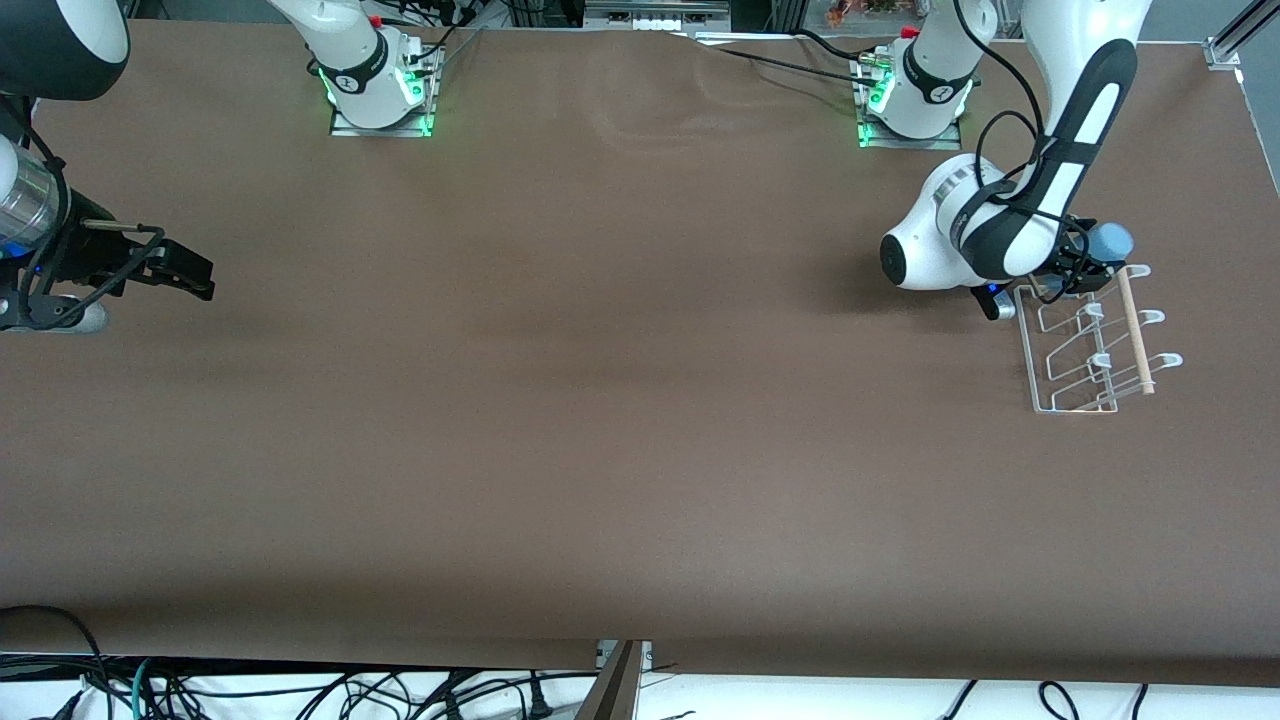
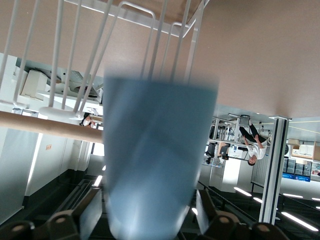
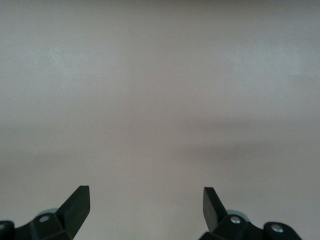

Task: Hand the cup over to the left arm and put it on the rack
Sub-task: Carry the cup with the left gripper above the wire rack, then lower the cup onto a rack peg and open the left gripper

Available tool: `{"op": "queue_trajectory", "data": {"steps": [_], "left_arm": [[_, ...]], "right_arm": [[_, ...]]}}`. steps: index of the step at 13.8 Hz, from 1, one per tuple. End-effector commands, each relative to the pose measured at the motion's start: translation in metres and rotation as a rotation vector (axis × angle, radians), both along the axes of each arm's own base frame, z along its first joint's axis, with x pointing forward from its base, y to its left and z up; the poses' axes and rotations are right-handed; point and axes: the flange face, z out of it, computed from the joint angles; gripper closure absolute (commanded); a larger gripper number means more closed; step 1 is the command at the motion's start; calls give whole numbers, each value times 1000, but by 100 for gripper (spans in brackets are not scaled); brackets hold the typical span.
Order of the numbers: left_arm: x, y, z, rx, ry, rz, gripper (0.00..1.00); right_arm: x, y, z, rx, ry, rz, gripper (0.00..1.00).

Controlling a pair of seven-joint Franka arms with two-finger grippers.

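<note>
The light-blue cup [image 1: 1111, 240] is held in the air by my left gripper [image 1: 1092, 264] over the end of the white wire rack [image 1: 1040, 360] that lies farther from the front camera. In the left wrist view the cup [image 2: 157, 150] fills the space between the two fingers of my left gripper [image 2: 150, 202], its wide mouth toward the rack's prongs [image 2: 150, 20] and the wooden dowel [image 2: 45, 125]. I cannot tell whether the cup touches a prong. My right gripper [image 1: 195, 275] waits open and empty over bare table at the right arm's end, as the right wrist view [image 3: 146, 200] also shows.
The rack's dowel [image 1: 1135, 330] runs along its side toward the table's end. The left arm's white wrist [image 1: 930, 250] hangs low beside the rack. Both arm bases [image 1: 375, 80] stand along the table's edge farthest from the front camera.
</note>
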Motion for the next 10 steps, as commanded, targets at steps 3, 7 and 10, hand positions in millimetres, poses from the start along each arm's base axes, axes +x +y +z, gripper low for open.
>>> {"op": "queue_trajectory", "data": {"steps": [3,7,10], "left_arm": [[10,13,14,7,-56,6,0],[27,7,60,-137,-197,133,0],[55,13,105,-365,-321,454,0]], "right_arm": [[-3,-1,2,5,-9,15,0],[-3,-1,3,5,-11,17,0],[-2,-2,2,3,-9,15,0]]}}
